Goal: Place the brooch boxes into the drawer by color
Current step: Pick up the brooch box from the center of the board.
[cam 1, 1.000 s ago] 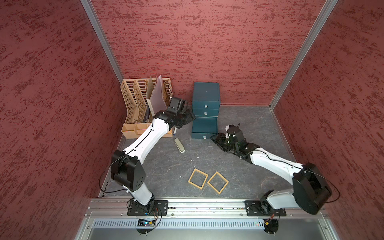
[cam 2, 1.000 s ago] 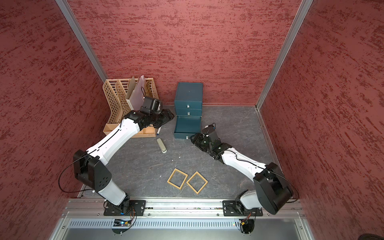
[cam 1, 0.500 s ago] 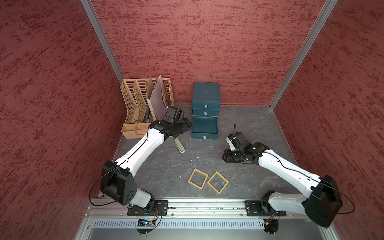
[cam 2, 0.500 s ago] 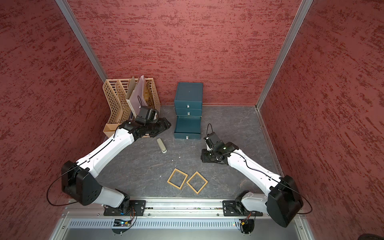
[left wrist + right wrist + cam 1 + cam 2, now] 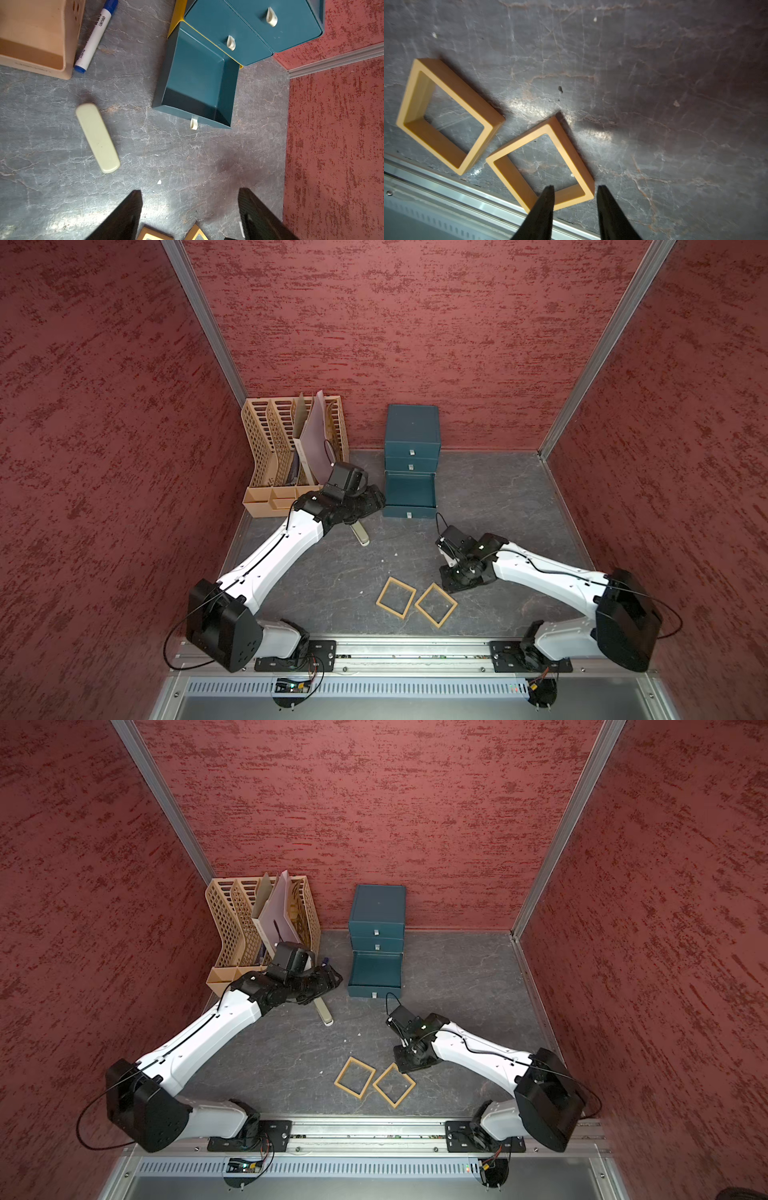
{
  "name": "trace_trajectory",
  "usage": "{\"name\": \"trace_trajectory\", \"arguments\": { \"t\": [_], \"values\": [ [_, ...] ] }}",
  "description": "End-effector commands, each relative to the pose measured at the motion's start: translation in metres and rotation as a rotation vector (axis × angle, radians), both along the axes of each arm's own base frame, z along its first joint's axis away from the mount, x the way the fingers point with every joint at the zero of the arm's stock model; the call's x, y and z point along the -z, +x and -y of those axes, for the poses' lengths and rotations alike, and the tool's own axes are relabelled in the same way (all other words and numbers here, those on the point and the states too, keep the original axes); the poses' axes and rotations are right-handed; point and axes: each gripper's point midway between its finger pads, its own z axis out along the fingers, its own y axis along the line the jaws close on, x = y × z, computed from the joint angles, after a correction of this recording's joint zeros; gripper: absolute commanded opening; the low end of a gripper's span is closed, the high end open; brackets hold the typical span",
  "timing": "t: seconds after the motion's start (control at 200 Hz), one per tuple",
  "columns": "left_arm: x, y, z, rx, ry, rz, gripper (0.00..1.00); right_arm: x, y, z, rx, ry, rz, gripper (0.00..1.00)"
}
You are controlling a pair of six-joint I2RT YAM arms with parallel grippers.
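Both top views look steeply down over the whole cell; wrist views sit low, sharing the tan boxes (image 5: 463,94).

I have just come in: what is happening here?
A two-armed robot is sorting flat square boxes into a chest of drawers. The bottom drawer stands pulled out and looks empty. The right claw hovers open over a corner of one tan box; another tan box lies beside it. The left claw hangs open near the drawer.

Right hand (image 5: 575,188) now away from drawer (image 5: 412,425), down over 1 tan brooch box (image 5: 436,605), jaws narrower.
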Motion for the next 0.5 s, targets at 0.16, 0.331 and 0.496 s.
{"name": "trace_trajectory", "arguments": {
  "t": [0.16,0.331,0.496],
  "values": [
    [0.003,-0.015,0.001,0.001,-0.013,-0.014,0.77,0.031,-0.002,-0.001,-0.044,-0.092,0.006,0.33],
    [0.003,-0.018,0.001,-0.003,-0.020,-0.016,0.77,0.037,-0.004,0.000,-0.053,-0.103,0.004,0.29],
    [-0.001,-0.018,0.002,0.000,-0.020,-0.010,0.77,0.042,-0.004,0.001,-0.054,-0.117,0.004,0.24]
  ]
}}
